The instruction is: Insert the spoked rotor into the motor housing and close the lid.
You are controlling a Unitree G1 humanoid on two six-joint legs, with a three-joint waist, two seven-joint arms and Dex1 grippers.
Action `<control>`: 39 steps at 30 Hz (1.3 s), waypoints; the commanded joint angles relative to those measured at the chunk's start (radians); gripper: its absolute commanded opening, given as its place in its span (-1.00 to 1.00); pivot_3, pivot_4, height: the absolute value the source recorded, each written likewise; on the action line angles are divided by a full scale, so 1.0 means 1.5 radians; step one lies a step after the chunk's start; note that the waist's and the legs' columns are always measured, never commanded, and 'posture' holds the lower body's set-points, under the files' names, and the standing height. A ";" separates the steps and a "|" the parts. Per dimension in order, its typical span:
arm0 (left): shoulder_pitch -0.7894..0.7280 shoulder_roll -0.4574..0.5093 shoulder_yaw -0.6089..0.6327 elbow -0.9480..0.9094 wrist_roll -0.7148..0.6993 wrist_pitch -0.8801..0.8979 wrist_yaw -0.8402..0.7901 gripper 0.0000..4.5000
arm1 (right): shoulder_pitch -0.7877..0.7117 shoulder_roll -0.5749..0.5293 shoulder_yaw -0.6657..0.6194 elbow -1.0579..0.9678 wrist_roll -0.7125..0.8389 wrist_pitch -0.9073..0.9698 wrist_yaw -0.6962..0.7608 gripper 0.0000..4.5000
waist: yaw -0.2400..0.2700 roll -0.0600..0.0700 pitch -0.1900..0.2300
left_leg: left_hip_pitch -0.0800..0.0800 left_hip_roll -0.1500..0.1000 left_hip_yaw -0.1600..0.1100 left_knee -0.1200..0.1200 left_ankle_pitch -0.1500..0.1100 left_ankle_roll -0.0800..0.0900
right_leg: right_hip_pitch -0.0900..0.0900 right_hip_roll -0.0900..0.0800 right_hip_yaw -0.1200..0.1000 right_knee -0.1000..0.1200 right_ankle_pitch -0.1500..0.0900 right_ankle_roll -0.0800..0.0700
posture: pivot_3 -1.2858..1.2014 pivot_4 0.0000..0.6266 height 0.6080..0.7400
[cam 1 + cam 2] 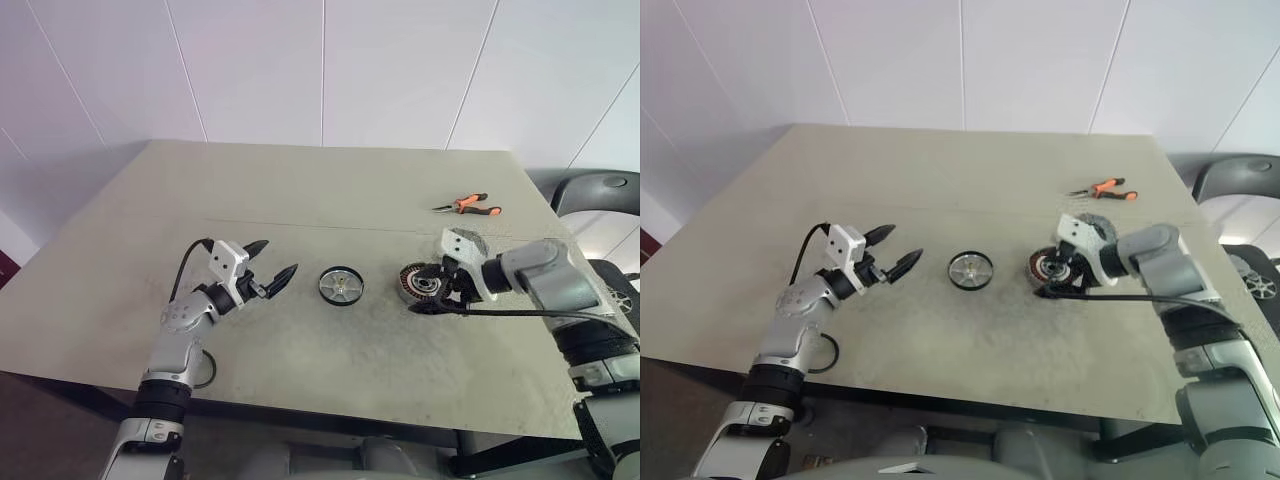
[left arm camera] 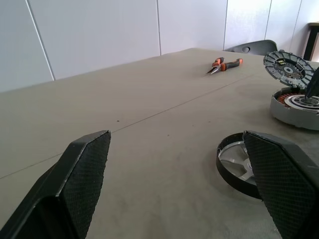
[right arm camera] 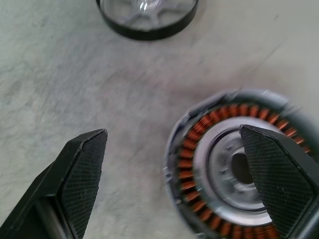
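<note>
A wide grey-beige table fills the middle of the head view; a dark chair sits at its right edge. Right of centre lies the motor housing, copper windings exposed, the lid propped tilted behind it. The right gripper hangs over it, fingers apart, empty. The spoked rotor lies flat at centre. The left gripper, centre-left, is spread wide, empty. Orange-handled pliers lie upper right. No legible writing.
</note>
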 commanded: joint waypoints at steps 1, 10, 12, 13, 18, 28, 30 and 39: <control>-0.016 -0.001 0.002 -0.009 -0.002 -0.010 -0.001 1.00 | -0.007 -0.015 -0.002 -0.010 -0.008 -0.003 -0.009 0.98 | -0.001 0.000 0.000 | 0.000 0.000 0.000 0.000 0.000 0.000 | 0.000 0.000 0.000 0.000 0.000 0.000 | 0.03 -1.00 1.00; -0.017 0.000 0.003 -0.009 0.000 -0.011 -0.003 1.00 | -0.010 -0.016 0.016 0.027 -0.043 -0.023 -0.028 0.98 | 0.000 0.000 0.000 | 0.000 0.000 0.000 0.000 0.000 0.000 | 0.000 0.000 0.000 0.000 0.000 0.000 | 0.03 -1.00 1.00; -0.017 -0.001 0.003 -0.010 -0.001 -0.011 -0.002 1.00 | -0.007 -0.013 0.022 0.033 -0.046 -0.027 -0.026 0.98 | -0.001 0.000 0.000 | 0.000 0.000 0.000 0.000 0.000 0.000 | 0.000 0.000 0.000 0.000 0.000 0.000 | 0.03 -1.00 1.00; -0.018 -0.001 0.003 -0.011 0.000 -0.011 -0.002 1.00 | -0.004 -0.012 0.027 0.032 -0.050 -0.029 -0.024 0.98 | -0.001 0.000 0.000 | 0.001 0.000 0.000 0.000 0.000 0.000 | 0.001 0.000 0.000 0.000 0.000 0.000 | 0.03 -1.00 1.00; -0.017 -0.002 0.002 -0.012 0.000 -0.011 -0.001 1.00 | -0.001 0.008 0.053 0.016 -0.062 -0.033 -0.025 0.98 | -0.001 -0.002 -0.001 | 0.001 0.000 0.000 0.001 0.000 0.000 | 0.001 0.000 0.000 0.000 0.000 0.000 | 0.03 -1.00 1.00; -0.018 -0.005 0.004 -0.016 -0.002 -0.010 0.003 1.00 | -0.015 0.041 0.092 -0.012 -0.097 -0.049 -0.015 -0.01 | -0.004 -0.003 -0.002 | 0.001 0.001 0.000 -0.001 0.000 0.000 | 0.000 0.001 -0.001 0.000 0.000 0.000 | 0.03 -1.00 1.00; -0.015 -0.005 0.005 -0.018 -0.002 -0.010 0.005 1.00 | -0.019 0.047 0.085 -0.009 -0.098 -0.058 -0.019 -0.07 | -0.006 -0.004 -0.002 | 0.002 0.001 0.000 -0.002 0.000 0.000 | 0.000 0.001 -0.001 0.000 0.000 0.000 | 0.03 -1.00 1.00; -0.016 -0.004 0.006 -0.014 -0.001 -0.012 0.006 1.00 | -0.043 0.053 0.051 -0.022 -0.069 -0.083 0.005 -0.07 | -0.008 -0.004 -0.002 | 0.002 0.001 0.000 -0.001 0.000 0.000 | 0.001 0.002 -0.001 0.001 0.000 0.000 | 0.03 -1.00 1.00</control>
